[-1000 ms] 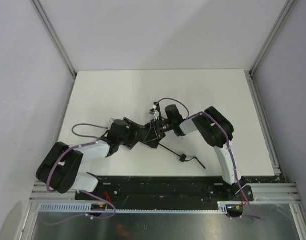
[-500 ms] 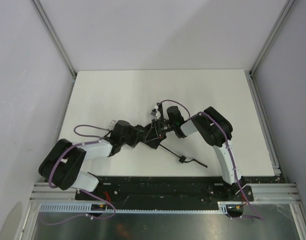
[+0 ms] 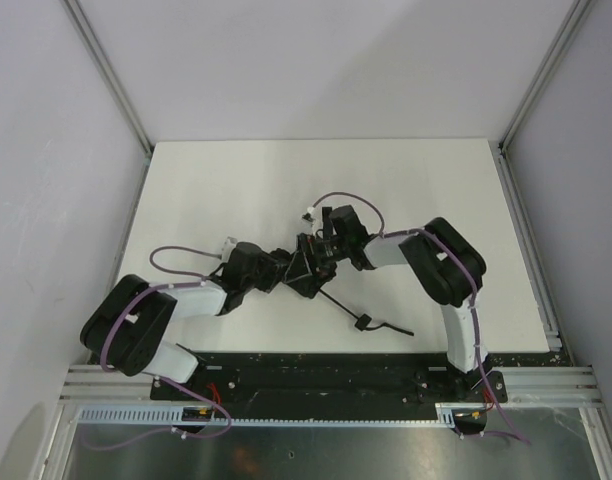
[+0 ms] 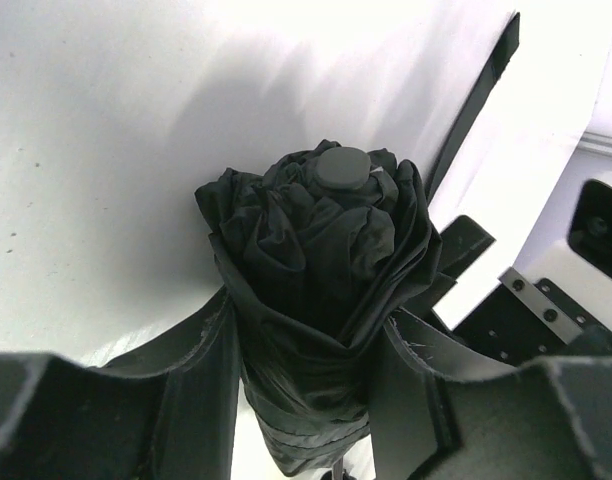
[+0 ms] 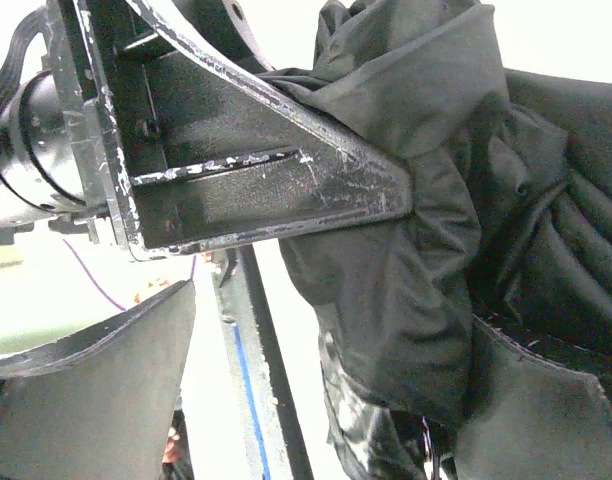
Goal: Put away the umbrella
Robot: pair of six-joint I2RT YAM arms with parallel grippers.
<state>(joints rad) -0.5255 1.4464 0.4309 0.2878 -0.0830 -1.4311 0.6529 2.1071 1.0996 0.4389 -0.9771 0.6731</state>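
With the left gripper clamped on the umbrella at mid-worktop and the right gripper spread open against its fabric, the loose folds could slip free or the extended shaft snag.

Both arms reach in from the near edge with elbows bent outward and meet mid-table, where the left gripper squeezes its fingers on the umbrella and the right gripper faces it, jaws spread wide.
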